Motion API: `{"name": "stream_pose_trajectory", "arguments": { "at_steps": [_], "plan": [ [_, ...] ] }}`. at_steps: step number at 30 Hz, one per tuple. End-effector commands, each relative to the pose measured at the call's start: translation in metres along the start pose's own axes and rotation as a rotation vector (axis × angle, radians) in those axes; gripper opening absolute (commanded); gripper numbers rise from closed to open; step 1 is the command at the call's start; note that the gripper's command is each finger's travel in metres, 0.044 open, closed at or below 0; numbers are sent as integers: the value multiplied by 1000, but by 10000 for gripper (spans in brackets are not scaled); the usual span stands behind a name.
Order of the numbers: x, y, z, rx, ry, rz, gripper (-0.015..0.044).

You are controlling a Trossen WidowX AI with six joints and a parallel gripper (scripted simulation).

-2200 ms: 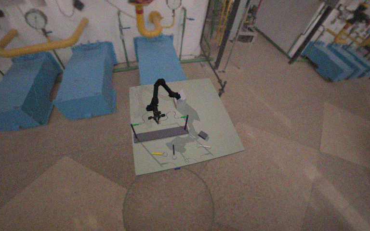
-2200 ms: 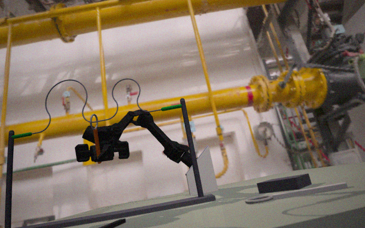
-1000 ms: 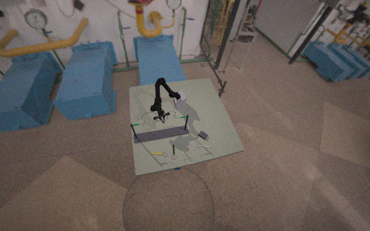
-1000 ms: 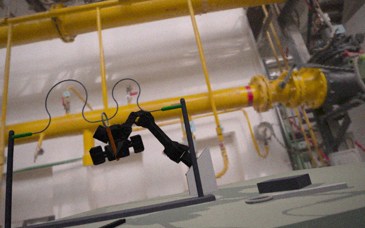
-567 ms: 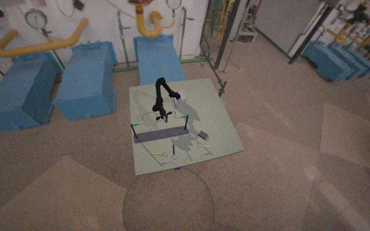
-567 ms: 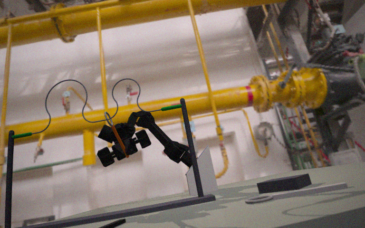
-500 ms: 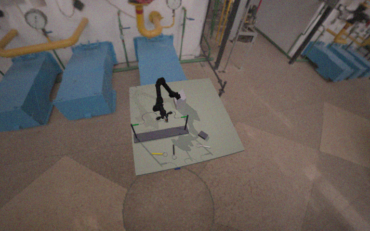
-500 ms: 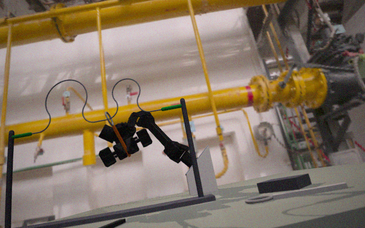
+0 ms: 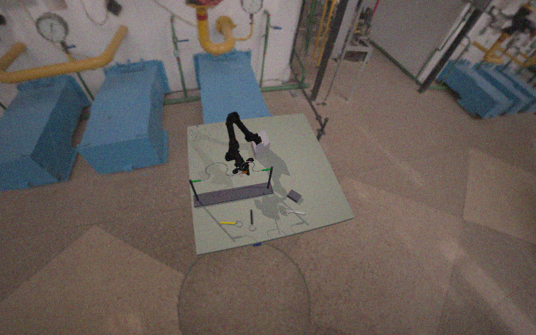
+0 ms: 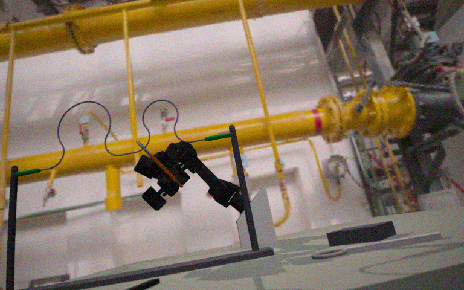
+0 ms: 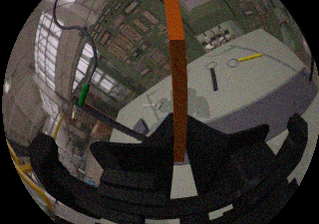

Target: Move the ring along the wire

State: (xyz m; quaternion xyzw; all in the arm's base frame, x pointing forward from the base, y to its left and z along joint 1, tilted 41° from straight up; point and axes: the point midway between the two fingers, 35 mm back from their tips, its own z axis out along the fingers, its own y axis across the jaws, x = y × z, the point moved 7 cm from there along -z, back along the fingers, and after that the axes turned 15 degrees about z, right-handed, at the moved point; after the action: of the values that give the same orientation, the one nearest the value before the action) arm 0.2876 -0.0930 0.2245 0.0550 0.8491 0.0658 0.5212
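Note:
The wire (image 10: pixel 83 104) (image 11: pixel 65 20) runs in two grey loops between two dark posts, the left post (image 10: pixel 11 229) and the right post (image 10: pixel 243 194), on a dark base (image 9: pixel 233 194) (image 10: pixel 155 267). Green parts sit beside the left post (image 10: pixel 28 172) (image 9: pixel 196 181) and the right post (image 10: pixel 217 136) (image 9: pixel 266 169); one green part also shows in the wrist view (image 11: pixel 83 95). My gripper (image 10: pixel 166 172) (image 9: pixel 243 169) (image 11: pixel 175 116) is shut on the orange handle (image 10: pixel 162 167) (image 11: pixel 176 75), tilted. The ring (image 10: pixel 139 143) sits edge-on at the dip between the loops, rising toward the right loop. I cannot tell if it touches the wire.
On the green mat (image 9: pixel 324 199) lie a dark block (image 9: pixel 294 195) (image 10: pixel 360 232), a white-handled ring (image 9: pixel 294 211) (image 10: pixel 371 246), a yellow-handled ring (image 9: pixel 229 222) (image 11: pixel 247 58) and a black-handled ring (image 9: pixel 250 218) (image 11: pixel 213 77). A white block (image 9: pixel 261 141) (image 10: pixel 260 215) stands behind the right post.

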Motion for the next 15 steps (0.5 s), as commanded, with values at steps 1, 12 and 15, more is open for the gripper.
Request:
{"name": "stream_pose_trajectory", "arguments": {
  "at_steps": [1, 12, 15],
  "plan": [
    [4, 11, 1, -53, 2, 89, -150],
    [8, 42, 3, -188, 6, 331, -150],
    [8, 50, 3, -225, 8, 396, -150]
  ]
}}
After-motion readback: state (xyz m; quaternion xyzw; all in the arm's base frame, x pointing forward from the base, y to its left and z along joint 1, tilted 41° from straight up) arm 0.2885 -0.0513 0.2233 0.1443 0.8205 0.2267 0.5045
